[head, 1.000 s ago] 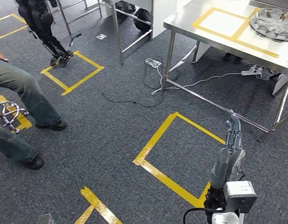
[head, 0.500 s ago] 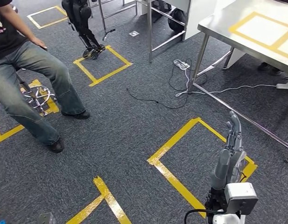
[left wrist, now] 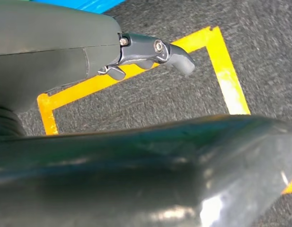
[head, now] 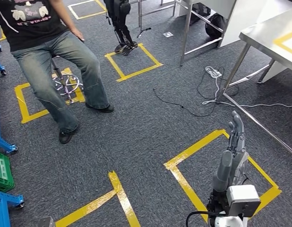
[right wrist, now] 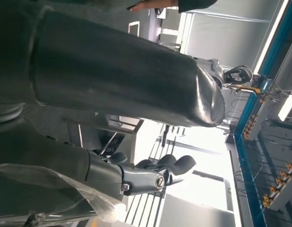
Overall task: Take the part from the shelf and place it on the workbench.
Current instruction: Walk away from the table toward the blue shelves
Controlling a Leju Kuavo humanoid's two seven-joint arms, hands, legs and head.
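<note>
Turning left has swung the workbench (head: 269,35) rightward; right hand (head: 234,151) raised with fingers extended and empty, left hand (left wrist: 151,49) likewise holding nothing, part not yet fetched.

Even overhead light is spread across the grey carpet (head: 137,137) in the head view, where only soft shadows are cast and the picture is kept sharp. In the right wrist view, bright windows (right wrist: 194,189) are blown out to white behind the dark, blurred thumb (right wrist: 119,80). A glare spot is caught on the out-of-focus thumb (left wrist: 208,208) in the left wrist view.
</note>
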